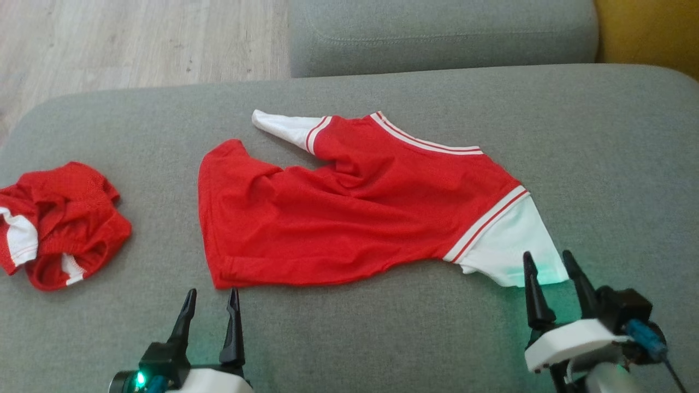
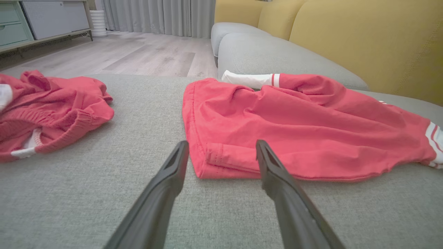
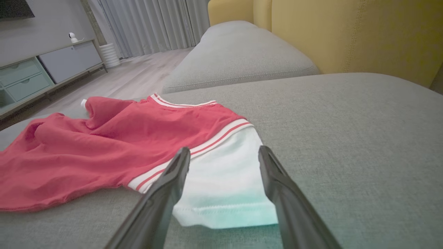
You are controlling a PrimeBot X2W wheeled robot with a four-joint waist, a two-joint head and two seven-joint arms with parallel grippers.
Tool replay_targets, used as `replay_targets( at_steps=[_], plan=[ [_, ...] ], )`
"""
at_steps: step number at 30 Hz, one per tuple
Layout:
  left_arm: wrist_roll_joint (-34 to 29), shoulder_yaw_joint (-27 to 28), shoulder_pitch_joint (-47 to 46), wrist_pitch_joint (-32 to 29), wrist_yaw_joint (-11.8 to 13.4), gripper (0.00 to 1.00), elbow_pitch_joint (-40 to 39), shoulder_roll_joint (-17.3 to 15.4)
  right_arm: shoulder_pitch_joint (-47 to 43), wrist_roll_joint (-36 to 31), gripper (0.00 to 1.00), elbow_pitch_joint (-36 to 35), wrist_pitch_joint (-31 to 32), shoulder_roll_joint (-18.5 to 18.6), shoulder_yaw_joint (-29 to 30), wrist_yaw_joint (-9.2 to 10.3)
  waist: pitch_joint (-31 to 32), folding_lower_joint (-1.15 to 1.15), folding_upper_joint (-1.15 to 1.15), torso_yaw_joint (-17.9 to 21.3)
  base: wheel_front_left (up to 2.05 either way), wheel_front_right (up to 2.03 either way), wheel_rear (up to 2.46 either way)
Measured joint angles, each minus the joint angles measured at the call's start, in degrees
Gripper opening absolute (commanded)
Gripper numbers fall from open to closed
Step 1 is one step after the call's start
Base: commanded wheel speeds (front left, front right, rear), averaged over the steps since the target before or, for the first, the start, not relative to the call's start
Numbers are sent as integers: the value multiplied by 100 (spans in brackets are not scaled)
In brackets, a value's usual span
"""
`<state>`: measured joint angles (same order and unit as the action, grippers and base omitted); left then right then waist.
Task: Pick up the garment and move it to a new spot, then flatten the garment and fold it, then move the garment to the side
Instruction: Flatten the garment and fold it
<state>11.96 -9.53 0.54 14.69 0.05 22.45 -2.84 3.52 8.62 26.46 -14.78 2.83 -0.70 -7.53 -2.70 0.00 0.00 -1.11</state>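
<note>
The garment (image 1: 355,207) is a red shirt with white sleeves and striped trim, spread sideways on the grey sofa cushion (image 1: 600,164). Its hem faces left and has a folded corner (image 2: 225,160). One white sleeve (image 1: 510,248) lies at the lower right, the other (image 1: 281,126) points to the upper left. My left gripper (image 1: 213,297) stands open just short of the hem corner. My right gripper (image 1: 549,262) is open, its fingertips straddling the edge of the near white sleeve (image 3: 225,183) without holding it.
A second red and white garment (image 1: 60,224) lies crumpled at the cushion's left end. A further grey cushion (image 1: 442,33) sits behind, with yellow backrests (image 3: 346,34) to the right. Wooden floor (image 1: 136,43) lies beyond the cushion's far left edge.
</note>
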Motion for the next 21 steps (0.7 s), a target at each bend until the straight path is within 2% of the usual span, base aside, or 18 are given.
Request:
replay_targets(
  at_steps=[14, 21],
  plan=[
    [-143, 140, 331, 0, 41, 100, -99, -1, -236, 70, 100, 5, 0, -8, -137, 0, 242, 0, 0, 40, 0, 0, 0],
    [123, 19, 97, 0, -368, 100, 226, 1, -229, 109, 100, -14, 0, -9, -264, 0, 46, 0, 0, 42, 0, 0, 0]
  ],
)
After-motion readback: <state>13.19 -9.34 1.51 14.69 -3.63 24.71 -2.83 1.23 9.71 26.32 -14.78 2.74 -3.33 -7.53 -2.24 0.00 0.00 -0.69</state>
